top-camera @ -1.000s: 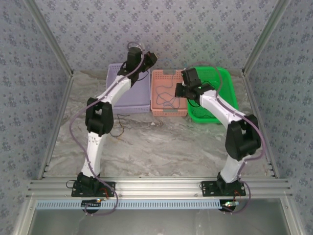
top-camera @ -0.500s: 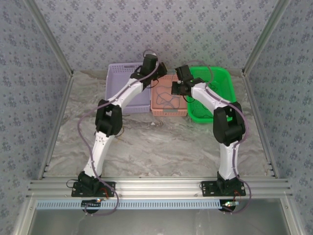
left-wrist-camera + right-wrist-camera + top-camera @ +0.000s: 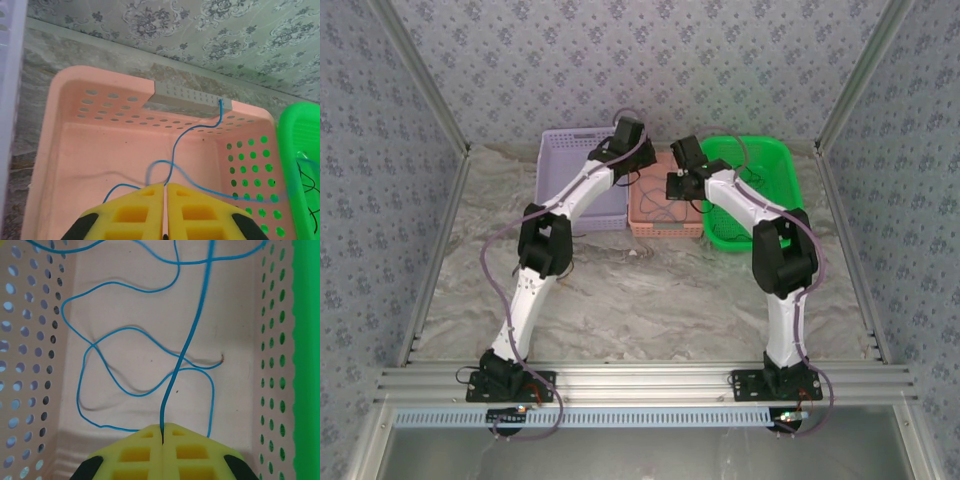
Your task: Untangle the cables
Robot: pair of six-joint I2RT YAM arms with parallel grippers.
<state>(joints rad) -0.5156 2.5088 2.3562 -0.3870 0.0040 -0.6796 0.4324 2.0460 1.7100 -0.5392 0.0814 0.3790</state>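
Marbled grey surface (image 3: 650, 300), flowered wallpaper walls (image 3: 650, 60) all round, three baskets in a row at the far edge.

Left gripper (image 3: 164, 192): yellow fingers pressed together, only a hairline seam between them, clamped on the blue cable (image 3: 175, 147), which enters the seam at the tips. It hangs over the far part of the pink basket (image 3: 95, 75). From the tips the cable climbs up and away to the notch in the far rim, where its free end pokes up. Another loop of it runs off to the right, across the holed side wall towards the green basket (image 3: 287, 140).

Right gripper (image 3: 162, 432): fingers shut too, clamped on the same blue cable, pinched in the seam. It is also over the pink basket, pointing down at the floor. The held strand rises straight up out of frame, taut-looking. The rest of the cable lies in loose crossing loops on the basket floor. Thin dark shadows lie under the loops, one blue end curling up near the right wall.

Black cables (image 3: 306, 182) sit in the green basket, just right of the pink one. Purple basket (image 3: 570, 170) is just left of the pink one, partly under the left arm.
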